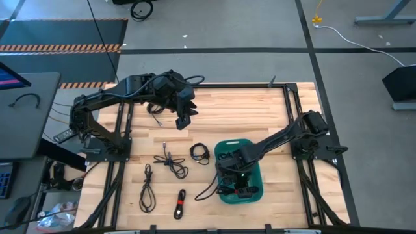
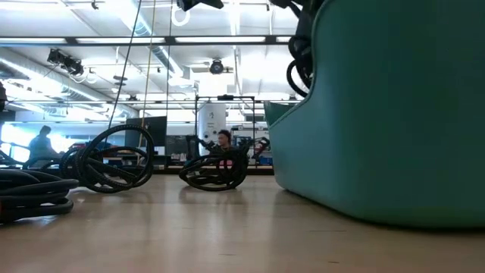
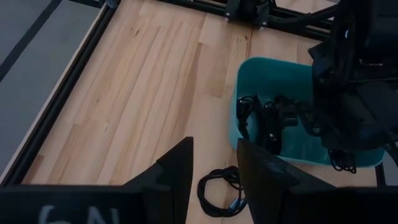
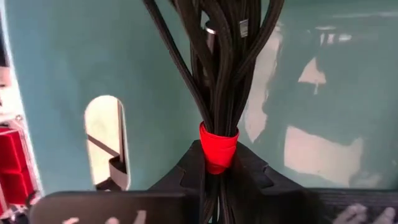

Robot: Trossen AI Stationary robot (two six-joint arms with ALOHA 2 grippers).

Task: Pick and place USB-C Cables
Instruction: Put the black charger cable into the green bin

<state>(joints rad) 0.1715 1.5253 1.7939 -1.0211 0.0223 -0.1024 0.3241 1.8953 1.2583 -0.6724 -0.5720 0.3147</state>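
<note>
The teal tub stands near the table's front, right of centre, with black USB-C cables lying in it. My right gripper reaches down into the tub and is shut on a black cable bundle with a red band. Other black bundles lie flat on the wood left of the tub: a small coil, a loose tangle, a long loop and a straight bundle with a red band. My left gripper hangs open, high over the table's far left part. My right gripper pinches the bundle at its red band between its two fingers. The fingers slant down into the tub from the table's right side and lie across the strands. Past the band the strands fan out ahead of the fingers, inside the tub's teal wall.
The tub's side wall has a handle cut-out. A black frame rail runs round the table. Bare wood lies across the far half, between the two arms. Beyond the table the low view shows a room with a person.
</note>
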